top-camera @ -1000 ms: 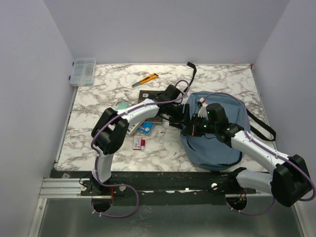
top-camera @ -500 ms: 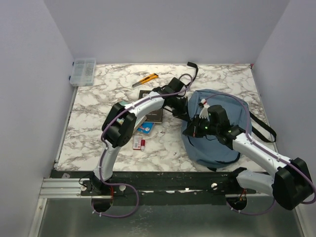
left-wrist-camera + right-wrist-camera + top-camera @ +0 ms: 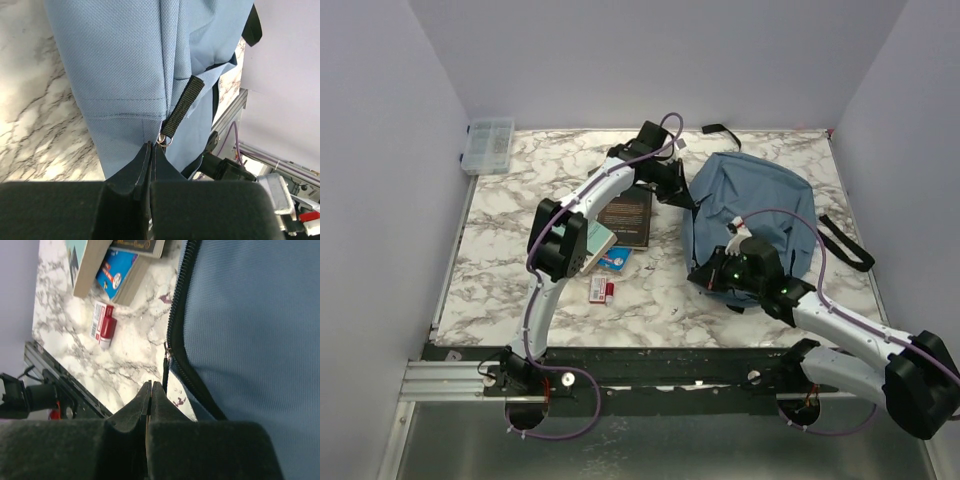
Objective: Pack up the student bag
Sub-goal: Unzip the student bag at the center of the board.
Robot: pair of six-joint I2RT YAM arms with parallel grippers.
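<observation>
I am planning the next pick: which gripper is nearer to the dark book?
Left. The left gripper, shut on the bag's far-left edge, is just right of the book; the right gripper is farther, at the bag's near-left edge.

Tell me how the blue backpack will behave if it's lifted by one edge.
The student bag would probably sag and fold, since its fabric lies creased and slack. It is likely light for its size, as it looks flat. The loose straps may trail and snag.
</observation>
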